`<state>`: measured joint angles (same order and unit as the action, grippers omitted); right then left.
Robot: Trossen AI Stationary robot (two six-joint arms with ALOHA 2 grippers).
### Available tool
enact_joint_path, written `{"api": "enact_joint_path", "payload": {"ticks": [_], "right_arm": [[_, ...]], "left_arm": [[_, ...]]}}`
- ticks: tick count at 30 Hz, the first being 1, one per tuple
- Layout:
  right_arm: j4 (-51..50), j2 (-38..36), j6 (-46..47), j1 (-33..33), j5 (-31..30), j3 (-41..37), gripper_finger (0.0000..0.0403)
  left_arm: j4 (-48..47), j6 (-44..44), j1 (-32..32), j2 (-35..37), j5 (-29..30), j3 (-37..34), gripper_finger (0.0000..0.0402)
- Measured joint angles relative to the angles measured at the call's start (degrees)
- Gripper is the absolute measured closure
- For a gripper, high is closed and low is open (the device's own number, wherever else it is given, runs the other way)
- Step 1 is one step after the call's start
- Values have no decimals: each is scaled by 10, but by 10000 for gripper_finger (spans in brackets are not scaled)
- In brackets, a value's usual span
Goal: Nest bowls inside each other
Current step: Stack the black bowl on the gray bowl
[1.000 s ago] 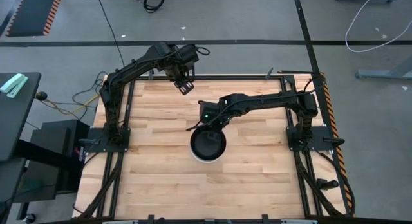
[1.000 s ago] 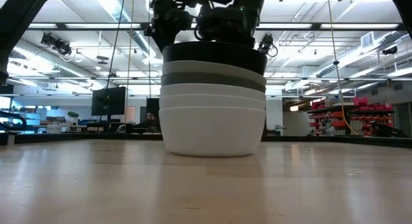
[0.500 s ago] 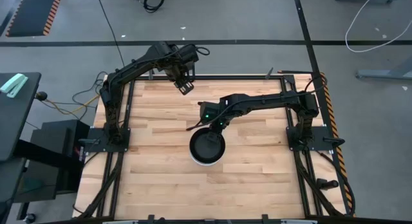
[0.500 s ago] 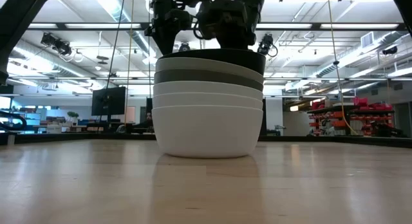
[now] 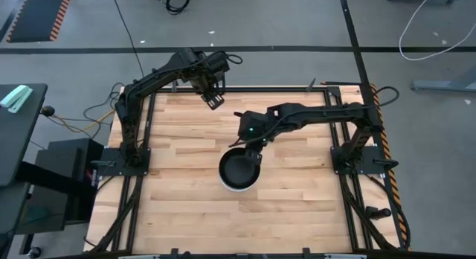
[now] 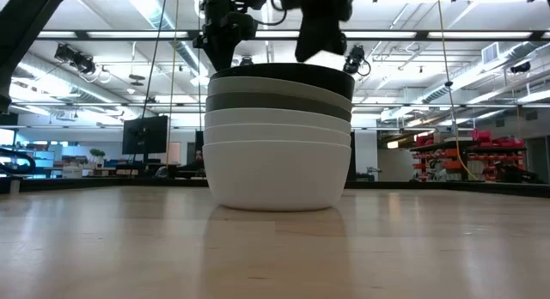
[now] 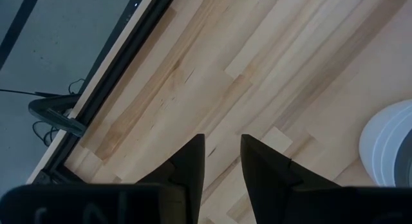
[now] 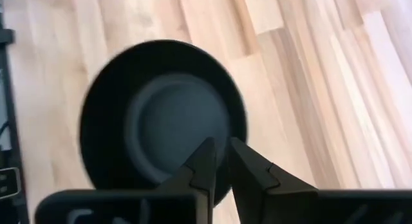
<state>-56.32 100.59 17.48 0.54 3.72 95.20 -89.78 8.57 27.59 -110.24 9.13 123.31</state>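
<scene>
Round smooth bowls (image 6: 279,136) nested on plank table (image 5: 186,207); right gripper (image 8: 219,161) above, slightly parted, empty. Left gripper (image 7: 222,161) parted, empty.

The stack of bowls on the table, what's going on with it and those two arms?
The bowls sit nested in one stack near the middle of the wooden table, with the black bowl on top. The right gripper is just above the stack's far rim, open a little and holding nothing. The left gripper waits near the table's far edge, open and holding nothing.
</scene>
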Motion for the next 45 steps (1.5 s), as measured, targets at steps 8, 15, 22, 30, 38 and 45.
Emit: {"api": "enact_joint_path", "payload": {"ticks": [8, 15, 22, 30, 38, 45], "right_arm": [[6, -4, -11, -4, 0, -1, 392], [34, 2, -24, -5, 2, -44, 398], [58, 2, -23, -5, 2, -85, 397], [82, 2, -21, -4, 2, -97, 398], [104, 2, -23, -6, 2, -114, 400], [113, 2, -20, -6, 9, -131, 400]], "left_arm": [[0, 1, 0, 0, 0, 0, 294], [-2, 2, 0, 0, 0, 0, 294], [-2, 2, 0, 0, -9, 0, 294], [-2, 2, 0, 0, -9, 0, 294], [-2, 2, -1, 0, -19, 0, 294], [-2, 2, -1, 0, -19, 0, 294]]}}
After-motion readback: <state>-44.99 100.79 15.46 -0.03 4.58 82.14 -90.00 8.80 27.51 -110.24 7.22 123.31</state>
